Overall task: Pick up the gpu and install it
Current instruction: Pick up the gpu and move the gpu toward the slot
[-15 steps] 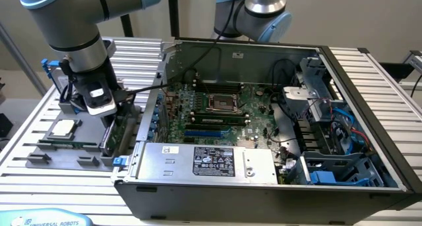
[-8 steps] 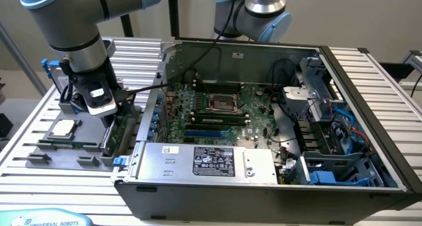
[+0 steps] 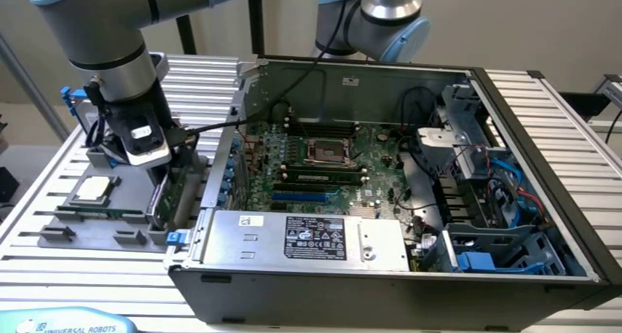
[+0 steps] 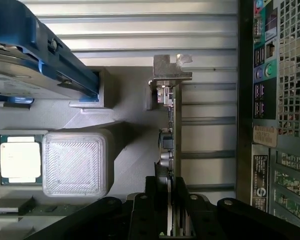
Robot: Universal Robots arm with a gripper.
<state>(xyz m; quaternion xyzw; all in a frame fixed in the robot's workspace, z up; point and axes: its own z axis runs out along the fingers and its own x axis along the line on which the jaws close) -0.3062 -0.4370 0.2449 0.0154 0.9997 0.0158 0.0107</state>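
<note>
The black two-finger gripper [image 4: 171, 200] pinches the thin green gpu card [image 4: 173, 120] by its edge. The silver-bracketed card stands upright in a grey plastic parts tray [image 3: 58, 234], just beside the open dark computer case [image 3: 389, 286].

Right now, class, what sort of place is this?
Probably a robotics lab bench for PC assembly: a robot arm whose hand grips the gpu, an open computer case, and a grey parts fixture on a slatted metal table.

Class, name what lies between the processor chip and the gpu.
In the wrist view, a square grey ribbed block sits between the processor chip and the gpu.
</note>
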